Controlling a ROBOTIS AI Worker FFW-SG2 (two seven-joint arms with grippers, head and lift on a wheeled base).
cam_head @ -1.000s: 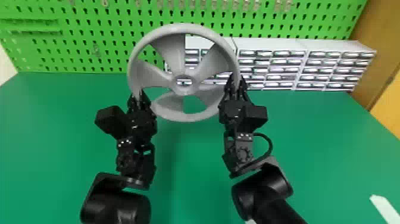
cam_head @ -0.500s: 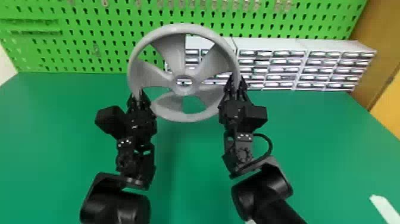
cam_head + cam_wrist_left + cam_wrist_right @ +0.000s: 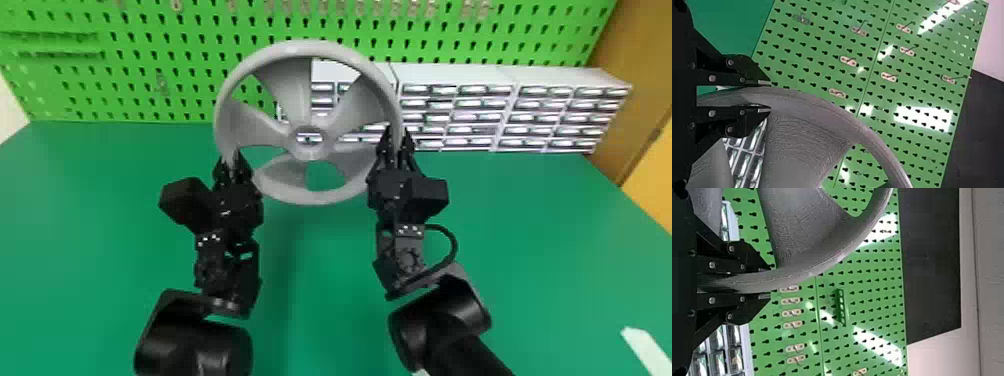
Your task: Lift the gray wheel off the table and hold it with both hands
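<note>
- Your left gripper (image 3: pixel 230 160) has its two fingers closed on the rim of the gray wheel (image 3: pixel 309 154), low on the wheel's left side, with the rim running between the fingers.
- Your right gripper (image 3: pixel 397 141) is clamped on the same rim across from the left one, a little higher up on the wheel's right side.
- Between your two grippers you have the wheel raised off the table, its open face turned toward you, the hub in the middle and broad spokes reaching out to the rim.
- Below both grippers you see the green table (image 3: pixel 75 225) spreading out to either side of your arms.
- Beyond your right gripper, and partly behind the wheel, you have a row of white drawer units (image 3: pixel 455 75) reaching off to the right.
- Behind the grippers, the wheel and the drawer units stands the green pegboard (image 3: pixel 175 107), with small metal hooks (image 3: pixel 848 60) fixed on it.
- Well off to the right of your right gripper, you can see a brown panel (image 3: pixel 635 70) beside the pegboard.
</note>
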